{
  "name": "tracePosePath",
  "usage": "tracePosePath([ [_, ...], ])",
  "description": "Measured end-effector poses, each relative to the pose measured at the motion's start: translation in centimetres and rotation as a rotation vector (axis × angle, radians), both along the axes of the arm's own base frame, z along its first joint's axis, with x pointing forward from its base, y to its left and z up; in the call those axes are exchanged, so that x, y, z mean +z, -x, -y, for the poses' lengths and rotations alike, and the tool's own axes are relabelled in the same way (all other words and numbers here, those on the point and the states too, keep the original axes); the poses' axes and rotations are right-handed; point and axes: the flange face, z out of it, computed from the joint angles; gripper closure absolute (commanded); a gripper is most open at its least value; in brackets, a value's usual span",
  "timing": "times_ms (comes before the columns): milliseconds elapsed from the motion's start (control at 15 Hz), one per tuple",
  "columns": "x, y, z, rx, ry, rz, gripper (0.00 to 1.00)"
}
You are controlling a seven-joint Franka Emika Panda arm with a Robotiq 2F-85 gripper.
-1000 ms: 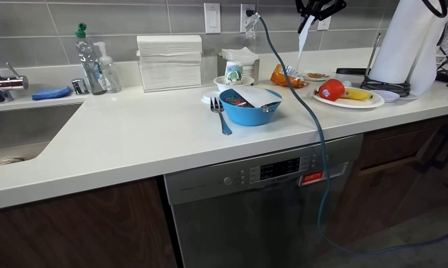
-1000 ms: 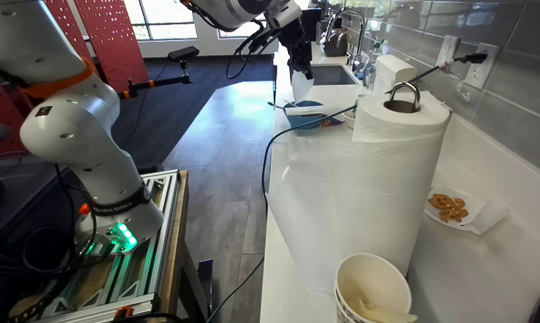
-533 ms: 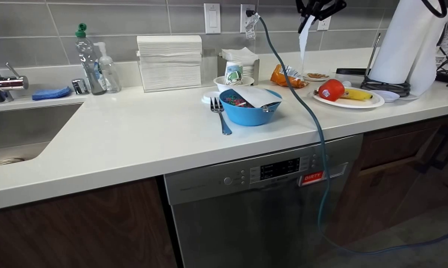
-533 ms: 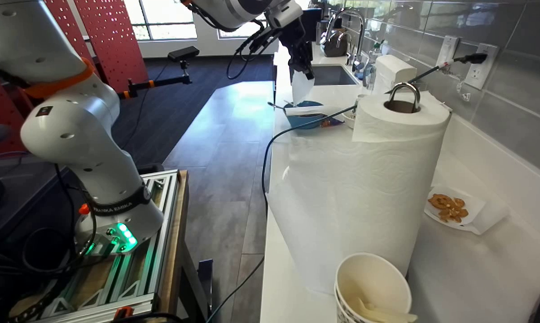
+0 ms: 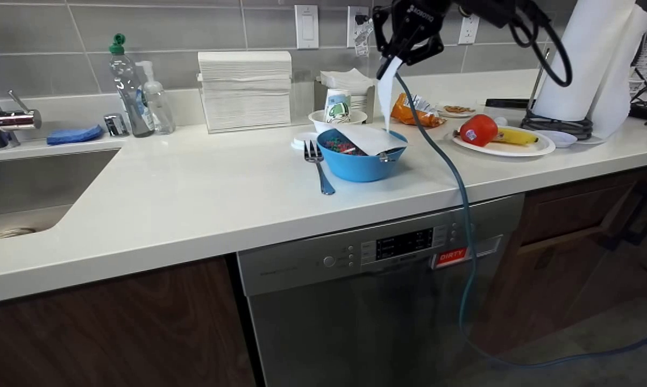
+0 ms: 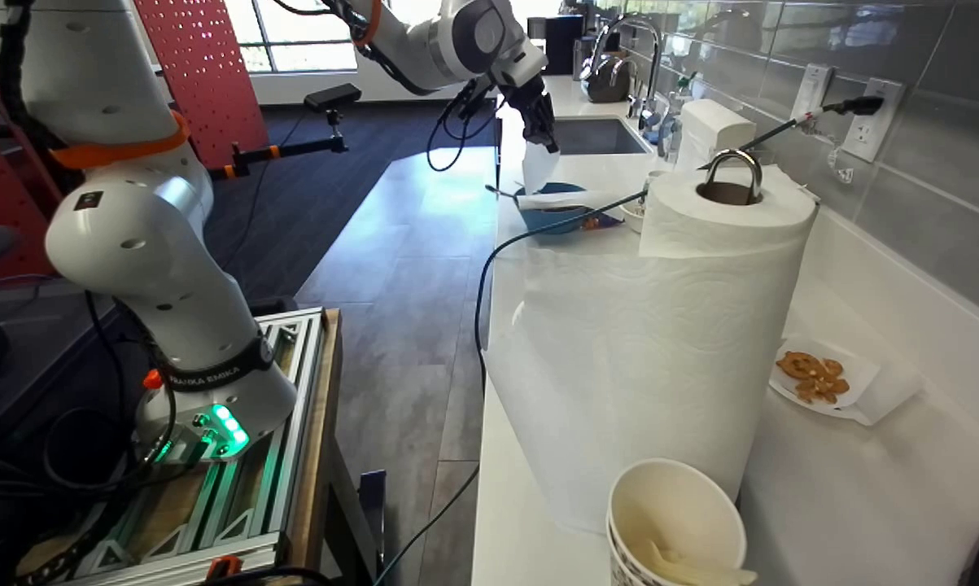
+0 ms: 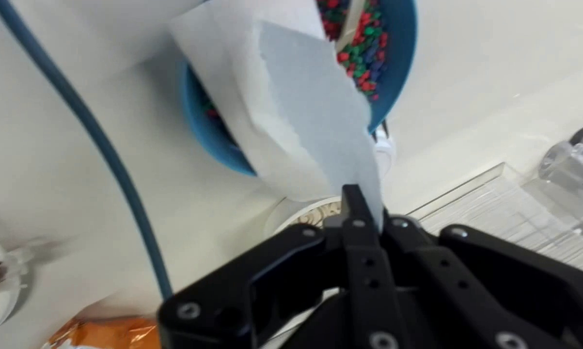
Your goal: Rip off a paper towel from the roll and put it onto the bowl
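Far to the left of the gripper (image 5: pixel 391 63) and lower down, in an exterior view: a steel sink (image 5: pixel 33 172) with a chrome faucet (image 5: pixel 16 119) at its back edge. Next along, left and below as well, a blue cloth (image 5: pixel 74 135), then a green-capped bottle (image 5: pixel 130 91) and a pump bottle (image 5: pixel 157 105) just beside each other, then a stack of folded paper (image 5: pixel 248 91) in a clear holder. Nearer, below and to the left, a fork (image 5: pixel 320 167) on the counter (image 5: pixel 210 177), just beside the bowl (image 5: pixel 358 167). Below the fingertips and only slightly left, the bowl itself, upright, holding small coloured pieces (image 7: pixel 364 72), with a flat white sheet (image 5: pixel 369 138) across part of its top. At the middle of it all, both fingers (image 7: pixel 356 215) pressed together on the paper towel (image 7: pixel 315 111). Pinched near its upper end, hanging straight down from the gripper, lower end over the bowl; cannot tell about contact with the white sheet. Just right of the fingertips, a blue cable (image 5: pixel 466 215) curving down and away. Below and right, an orange bag (image 5: pixel 401 110); farther right and lower, a white plate (image 5: pixel 517 152) with a round red fruit (image 5: pixel 478 130) and a banana (image 5: pixel 517 136). Farthest right, well apart from the gripper, the roll (image 5: pixel 578 64), standing on a dark base (image 5: pixel 560 126).
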Motion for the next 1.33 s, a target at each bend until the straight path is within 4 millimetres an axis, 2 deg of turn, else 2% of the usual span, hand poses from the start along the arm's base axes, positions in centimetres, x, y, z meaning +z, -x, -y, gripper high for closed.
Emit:
tracePosePath([
  [267, 0.2, -1.1, -3.9, 0.085, -0.117, 0.084, 1.0],
  [467, 0.4, -2.1, -5.0, 0.111, -0.179, 0.128, 1.0],
  [667, -0.6, -3.3, -4.0, 0.107, -0.221, 0.158, 1.0],
  [933, -3.1, -4.9, -1.2, 0.091, -0.218, 0.17, 1.0],
  [1200, -6.3, -4.9, 1.1, 0.054, -0.172, 0.106, 1.0],
  [1267, -7.1, -4.7, 1.4, 0.046, -0.156, 0.082, 0.74],
  [1333, -7.8, -4.4, 1.6, 0.039, -0.135, 0.054, 0.73],
])
